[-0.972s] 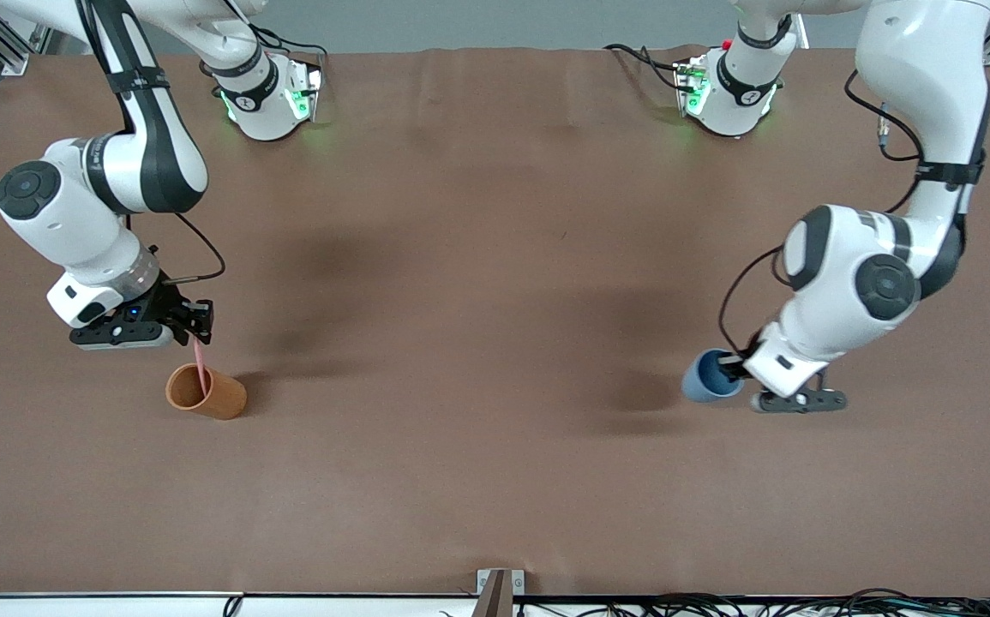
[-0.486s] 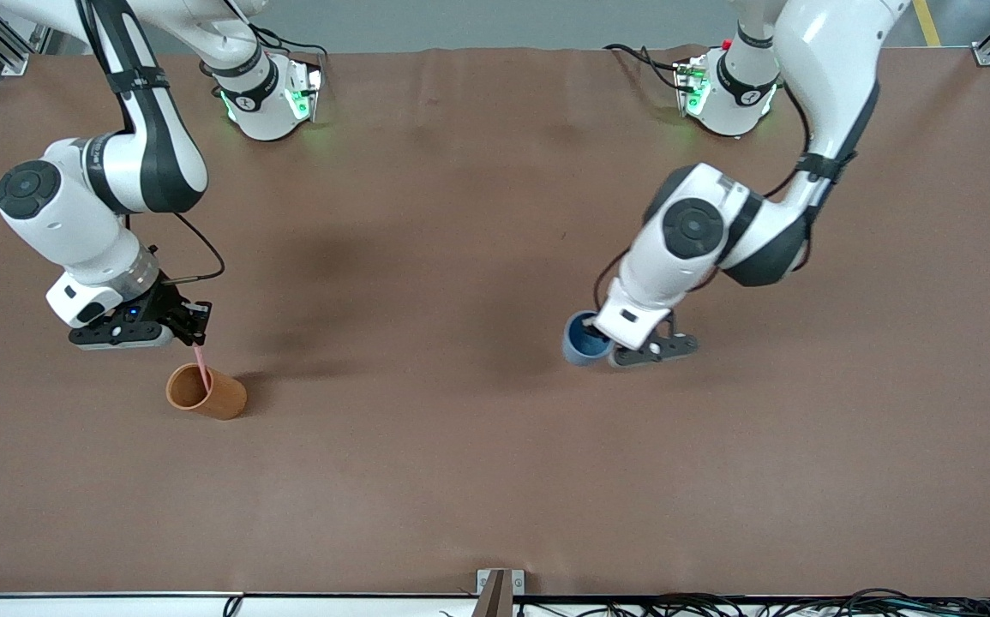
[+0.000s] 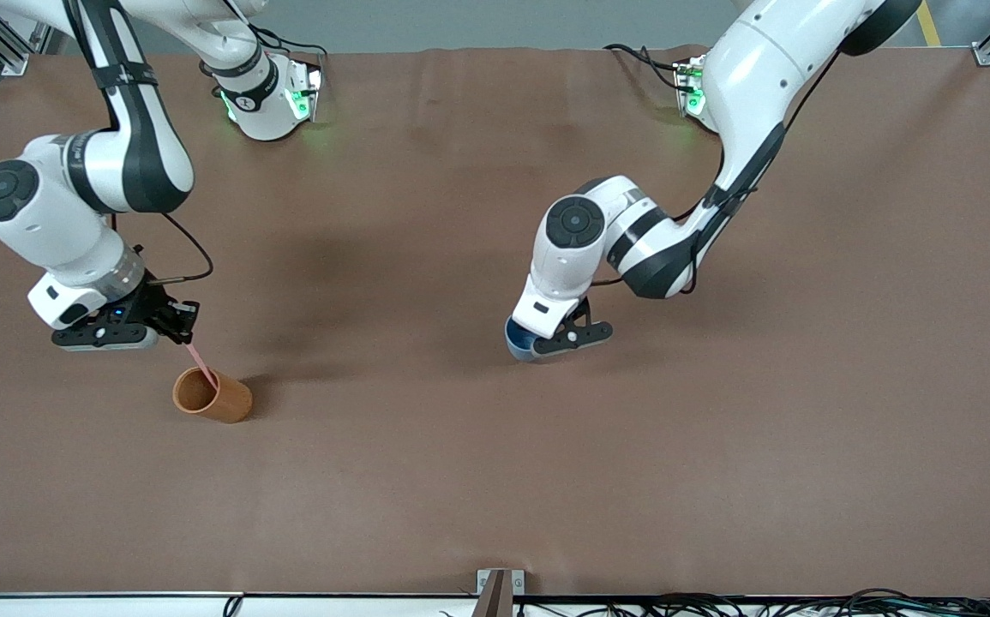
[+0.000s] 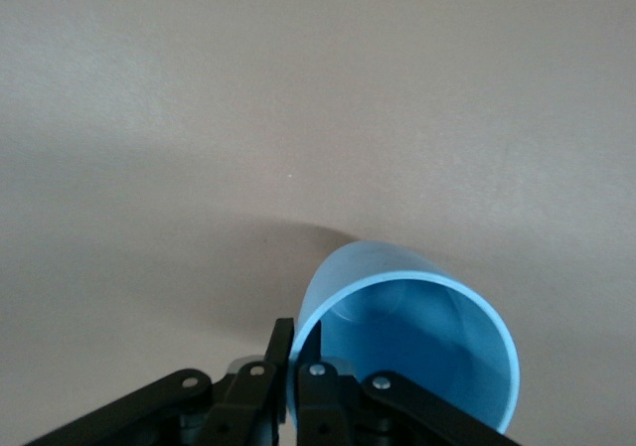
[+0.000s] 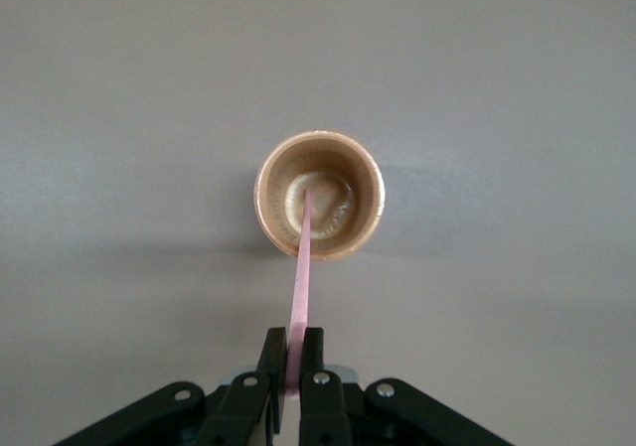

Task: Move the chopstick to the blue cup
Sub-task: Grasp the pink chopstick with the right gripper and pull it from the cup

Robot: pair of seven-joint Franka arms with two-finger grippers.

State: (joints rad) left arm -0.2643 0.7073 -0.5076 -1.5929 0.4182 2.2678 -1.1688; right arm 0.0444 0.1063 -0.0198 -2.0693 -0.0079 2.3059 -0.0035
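My right gripper (image 5: 294, 352) is shut on the upper end of the pale pink chopstick (image 5: 301, 277). The chopstick's lower end still stands inside the orange-brown cup (image 5: 318, 196). In the front view this gripper (image 3: 184, 330) hangs just above that cup (image 3: 213, 397), and the chopstick (image 3: 201, 363) leans between them. My left gripper (image 4: 295, 359) is shut on the rim of the blue cup (image 4: 407, 337), one finger inside the wall and one outside. It holds the blue cup (image 3: 517, 343) at the middle of the table, with the hand (image 3: 539, 341) covering most of it.
Brown cloth covers the table (image 3: 495, 480). Both arm bases (image 3: 267, 94) stand along the edge farthest from the front camera. A small bracket (image 3: 499, 587) sits at the nearest edge.
My left arm has swung the blue cup from its own end of the table to the middle. My right gripper has shut on the chopstick and shifted slightly, so the chopstick leans more.
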